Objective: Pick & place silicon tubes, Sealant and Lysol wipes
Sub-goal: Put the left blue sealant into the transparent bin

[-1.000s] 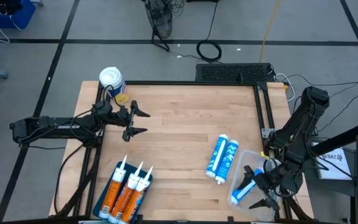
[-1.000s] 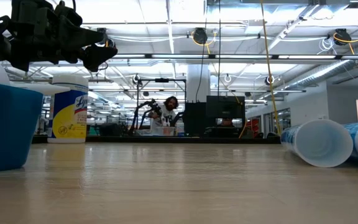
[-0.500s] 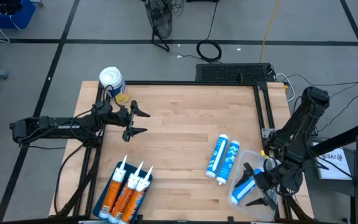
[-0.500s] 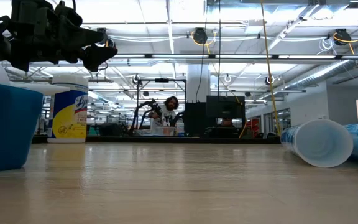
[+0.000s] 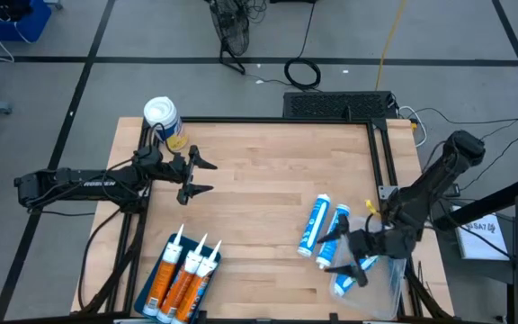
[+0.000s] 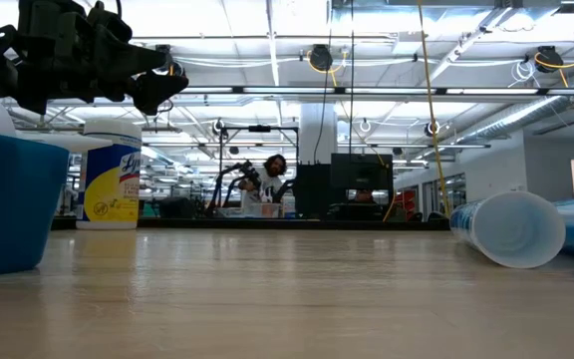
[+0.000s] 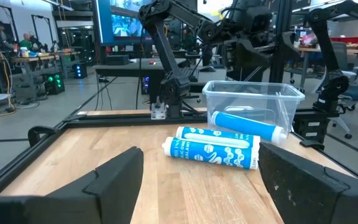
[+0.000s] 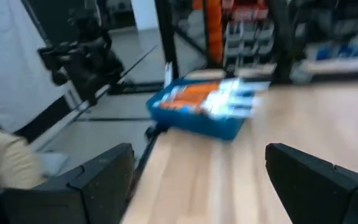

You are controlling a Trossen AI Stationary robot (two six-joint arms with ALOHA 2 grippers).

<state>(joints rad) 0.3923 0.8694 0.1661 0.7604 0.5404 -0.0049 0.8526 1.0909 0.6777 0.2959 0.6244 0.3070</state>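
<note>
The right gripper [image 5: 340, 259] had just swung from the clear bin [image 5: 378, 281] toward the blue tubes [image 5: 321, 226], fingers apart and empty. One tube lay binned. The left gripper [image 5: 204, 175] waited, fingers apart, near the Lysol wipes [image 5: 163, 120] at the counter [image 5: 268, 171] corner.

We see the Lysol wipes [image 5: 162, 117] upright at the tabletop's [image 5: 268, 171] far left corner. A bin [image 5: 151, 297] with three sealant tubes [image 5: 183, 274] sits at the near left edge. Two silicone tubes [image 5: 322, 225] lie side by side right of centre; a third tube [image 5: 347, 281] lies in the clear tub [image 5: 380, 301] at the near right corner.
</note>
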